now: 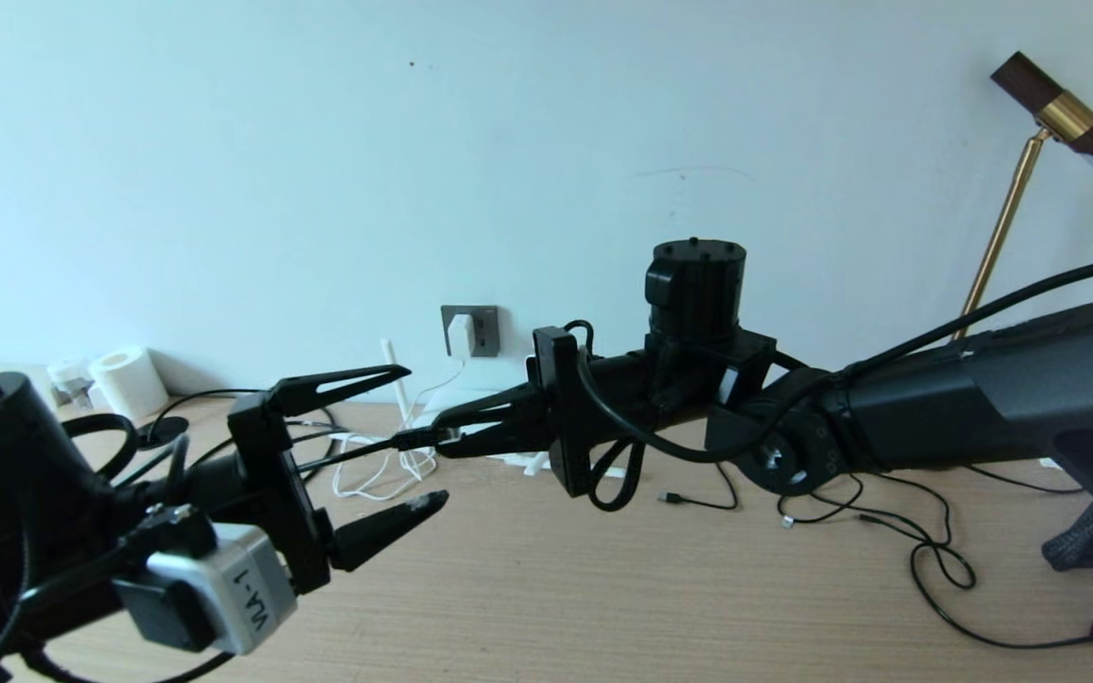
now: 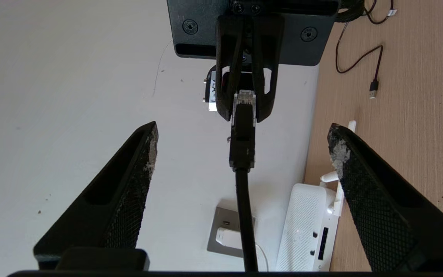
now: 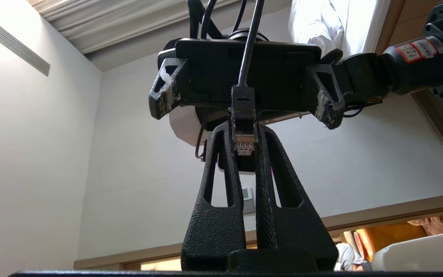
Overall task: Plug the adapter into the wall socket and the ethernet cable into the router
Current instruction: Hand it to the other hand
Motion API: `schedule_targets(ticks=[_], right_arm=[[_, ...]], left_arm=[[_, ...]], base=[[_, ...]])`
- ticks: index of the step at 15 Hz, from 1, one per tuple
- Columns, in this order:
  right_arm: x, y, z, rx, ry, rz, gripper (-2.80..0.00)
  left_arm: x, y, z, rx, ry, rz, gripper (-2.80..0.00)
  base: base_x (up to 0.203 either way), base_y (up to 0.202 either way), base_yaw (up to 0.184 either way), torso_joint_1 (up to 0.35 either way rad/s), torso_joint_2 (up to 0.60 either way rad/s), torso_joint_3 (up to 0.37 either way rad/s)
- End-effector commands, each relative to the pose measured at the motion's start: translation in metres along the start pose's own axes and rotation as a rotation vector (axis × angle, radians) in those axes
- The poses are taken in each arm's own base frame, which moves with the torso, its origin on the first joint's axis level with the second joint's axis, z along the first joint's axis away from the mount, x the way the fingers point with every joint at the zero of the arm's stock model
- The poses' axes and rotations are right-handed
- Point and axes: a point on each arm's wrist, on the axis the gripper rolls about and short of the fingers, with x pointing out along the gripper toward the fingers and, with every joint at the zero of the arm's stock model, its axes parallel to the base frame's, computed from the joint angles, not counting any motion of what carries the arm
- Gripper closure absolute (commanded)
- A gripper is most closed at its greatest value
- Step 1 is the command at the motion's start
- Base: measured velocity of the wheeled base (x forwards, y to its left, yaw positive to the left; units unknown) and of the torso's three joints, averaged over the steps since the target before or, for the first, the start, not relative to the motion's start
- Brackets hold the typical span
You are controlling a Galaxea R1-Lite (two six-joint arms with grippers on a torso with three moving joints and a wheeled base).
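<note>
right hand point(image 1: 452, 432) pinching ethernet cable point(image 2: 243, 154) by its clip plug; left hand point(image 1: 414, 436) spread wide, facing it, its camera point(image 1: 214, 588) labelled "vla-1"; adapter point(image 1: 460, 334) seated in wall socket point(image 1: 482, 330).

From the head we look forward and down over both black arms toward the pale wall, with the wood-grain worktop point(image 1: 603, 588) below. The left wrist camera sits close behind the left claw point(image 2: 242, 154) and faces the right claw point(image 2: 244, 109) head-on, wall and worktop beyond it. The right wrist camera, close behind the right claw point(image 3: 244, 142), faces back at the left claw point(image 3: 244, 104), room and ceiling behind. All three views share the clear-tipped plug of the thick black ethernet cable point(image 2: 243, 138) between the claws.
</note>
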Motion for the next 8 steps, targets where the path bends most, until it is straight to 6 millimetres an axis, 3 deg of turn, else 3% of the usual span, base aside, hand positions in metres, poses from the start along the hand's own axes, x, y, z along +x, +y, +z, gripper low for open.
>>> schedule_targets(ticks=[1,8], right_arm=[[0.0003,0.0000,-0.0001,0.007,0.007,-0.001,0.00],[0.0003,0.0000,-0.0001,0.006,0.007,-0.001,0.00]], left_arm=[[-0.0006,0.0003,0.0007,0.011,-0.005,0.004,-2.80],[-0.0028,-0.0009,0.0021,0.000,-0.004,0.002,-2.80]], base=[[0.000,0.000,0.000,0.000,0.00,0.000],[0.000,0.000,0.000,0.000,0.00,0.000]])
